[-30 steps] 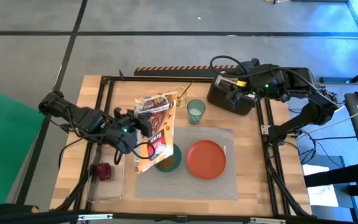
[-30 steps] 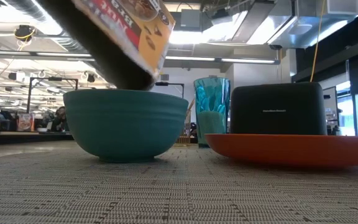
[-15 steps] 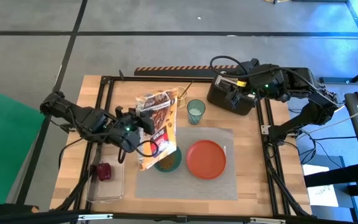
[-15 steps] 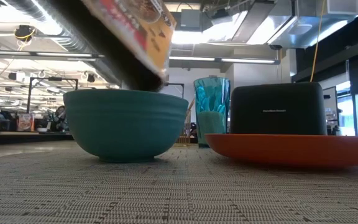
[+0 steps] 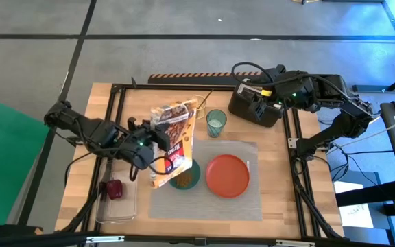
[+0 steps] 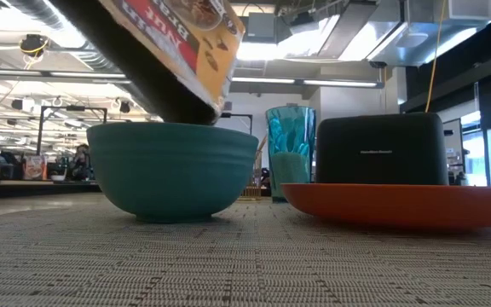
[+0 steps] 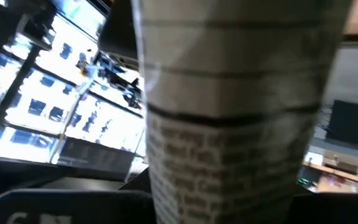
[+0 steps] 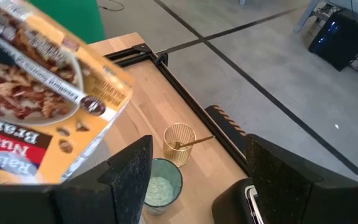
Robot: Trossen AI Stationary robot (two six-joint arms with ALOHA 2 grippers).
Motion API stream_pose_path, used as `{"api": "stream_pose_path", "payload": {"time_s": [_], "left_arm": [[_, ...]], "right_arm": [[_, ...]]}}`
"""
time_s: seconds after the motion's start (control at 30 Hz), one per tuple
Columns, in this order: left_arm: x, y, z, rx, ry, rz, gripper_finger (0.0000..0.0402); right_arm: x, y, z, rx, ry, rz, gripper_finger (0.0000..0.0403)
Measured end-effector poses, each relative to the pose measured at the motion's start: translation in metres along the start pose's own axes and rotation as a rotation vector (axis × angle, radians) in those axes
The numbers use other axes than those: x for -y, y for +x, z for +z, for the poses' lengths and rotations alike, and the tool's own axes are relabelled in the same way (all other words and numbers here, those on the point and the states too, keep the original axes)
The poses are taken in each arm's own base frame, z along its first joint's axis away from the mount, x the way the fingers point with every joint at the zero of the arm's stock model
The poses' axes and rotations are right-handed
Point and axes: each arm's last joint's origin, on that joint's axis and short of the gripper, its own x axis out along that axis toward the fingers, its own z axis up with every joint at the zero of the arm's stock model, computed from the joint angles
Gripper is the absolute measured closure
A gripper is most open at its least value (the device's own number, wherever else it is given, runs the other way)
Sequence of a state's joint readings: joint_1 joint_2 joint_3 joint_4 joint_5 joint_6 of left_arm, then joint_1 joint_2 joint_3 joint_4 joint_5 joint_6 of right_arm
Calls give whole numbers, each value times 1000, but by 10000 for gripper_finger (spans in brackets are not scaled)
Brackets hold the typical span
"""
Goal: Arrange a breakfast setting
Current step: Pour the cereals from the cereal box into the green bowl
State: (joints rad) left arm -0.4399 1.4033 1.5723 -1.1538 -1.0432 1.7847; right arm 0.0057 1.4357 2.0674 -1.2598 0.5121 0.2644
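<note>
Now the left gripper, fingers pinching the cereal box, has tipped it steeper over the teal bowl near the placemat's left edge, so pouring seems underway, while the right gripper waits, fingers spread, above the toaster.

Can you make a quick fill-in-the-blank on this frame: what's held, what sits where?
1. The left end effector holds a tilted ____ box over the teal bowl.
2. The orange-red plate rests on the grey ____.
3. The right end effector hovers above the black ____.
4. The gold spoon stands in a gold wire ____.

Missing words: cereal; placemat; toaster; holder
</note>
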Motion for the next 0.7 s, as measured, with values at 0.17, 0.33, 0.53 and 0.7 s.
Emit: {"api": "stream_pose_path", "payload": {"time_s": [0.17,0.33,0.53,0.7], "left_arm": [[0,1,0,-13,24,-7,309],[-1,2,3,15,-7,-9,309],[0,7,2,3,-32,-38,309],[0,7,4,9,-36,-40,309]], "right_arm": [[0,0,0,0,-3,0,157],[0,0,0,0,-3,0,157],[0,0,0,-2,-2,8,157],[0,0,0,-2,-1,8,157]]}}
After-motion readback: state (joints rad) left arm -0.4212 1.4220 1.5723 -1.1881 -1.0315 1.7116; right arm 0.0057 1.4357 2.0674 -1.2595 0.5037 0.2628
